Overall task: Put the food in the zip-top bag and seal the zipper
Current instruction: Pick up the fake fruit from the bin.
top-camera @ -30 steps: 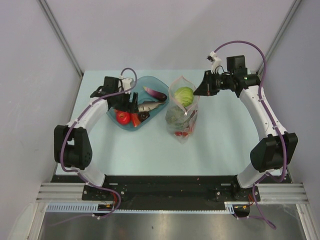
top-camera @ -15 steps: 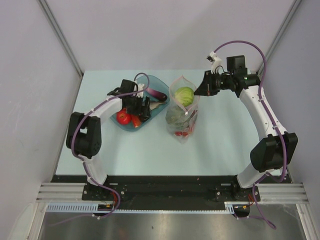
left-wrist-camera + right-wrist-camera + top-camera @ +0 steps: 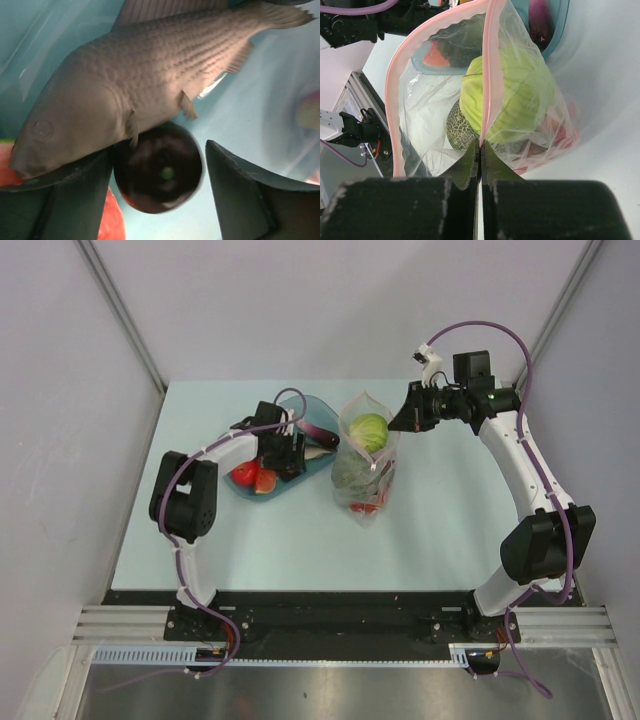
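The clear zip-top bag (image 3: 364, 465) stands with its mouth open. It holds a light green round food (image 3: 370, 430), a dark green netted squash (image 3: 349, 473) and small red pieces (image 3: 366, 506). My right gripper (image 3: 481, 146) is shut on the bag's pink-edged zipper strip (image 3: 488, 60), holding one lip of the mouth. My left gripper (image 3: 157, 192) is open inside the blue tray (image 3: 318, 404), its jaws on either side of a dark round food (image 3: 160, 172) that lies under the grey fish (image 3: 150, 75). A red tomato (image 3: 245, 473) and a purple eggplant (image 3: 318, 429) also lie in the tray.
The tray sits just left of the bag on the pale blue table (image 3: 450, 510). The left arm curls over the tray's near half. Grey walls close in the back and sides.
My left gripper has moved right across the tray, toward the bag, and now sits low over the fish and the dark round food. The right arm and the bag have not moved.
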Action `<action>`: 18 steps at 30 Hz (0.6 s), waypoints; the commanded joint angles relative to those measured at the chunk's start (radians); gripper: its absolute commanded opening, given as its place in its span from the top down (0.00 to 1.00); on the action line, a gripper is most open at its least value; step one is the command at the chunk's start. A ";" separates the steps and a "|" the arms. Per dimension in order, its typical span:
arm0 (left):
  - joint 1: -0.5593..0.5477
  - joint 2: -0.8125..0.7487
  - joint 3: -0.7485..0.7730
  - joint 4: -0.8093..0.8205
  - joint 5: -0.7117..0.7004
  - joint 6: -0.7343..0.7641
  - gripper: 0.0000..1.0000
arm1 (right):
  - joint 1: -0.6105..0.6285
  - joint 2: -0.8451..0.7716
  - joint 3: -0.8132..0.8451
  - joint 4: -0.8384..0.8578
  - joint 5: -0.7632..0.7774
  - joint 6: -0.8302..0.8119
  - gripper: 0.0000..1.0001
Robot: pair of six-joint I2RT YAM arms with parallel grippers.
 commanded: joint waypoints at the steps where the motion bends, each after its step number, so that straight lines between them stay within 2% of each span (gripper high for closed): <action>1: 0.002 0.023 0.049 -0.018 -0.015 -0.010 0.28 | 0.003 -0.008 0.016 -0.006 0.004 -0.020 1.00; 2: 0.002 0.014 0.055 -0.029 -0.013 -0.004 0.37 | 0.003 -0.007 0.016 -0.008 0.004 -0.023 1.00; 4: 0.002 -0.046 0.050 -0.037 0.000 0.015 0.48 | 0.003 -0.005 0.017 -0.008 0.004 -0.026 1.00; 7: 0.002 -0.170 0.041 -0.045 0.042 0.045 0.54 | 0.003 -0.005 0.019 -0.014 -0.001 -0.041 1.00; 12: -0.006 -0.360 0.094 -0.014 0.209 0.098 0.53 | 0.020 -0.004 0.023 -0.020 -0.007 -0.063 1.00; 14: -0.032 -0.388 0.149 0.004 0.291 0.102 0.52 | 0.024 -0.002 0.025 -0.020 -0.011 -0.064 1.00; 18: -0.110 -0.413 0.251 0.009 0.362 0.121 0.49 | 0.043 0.002 0.042 -0.017 -0.018 -0.061 1.00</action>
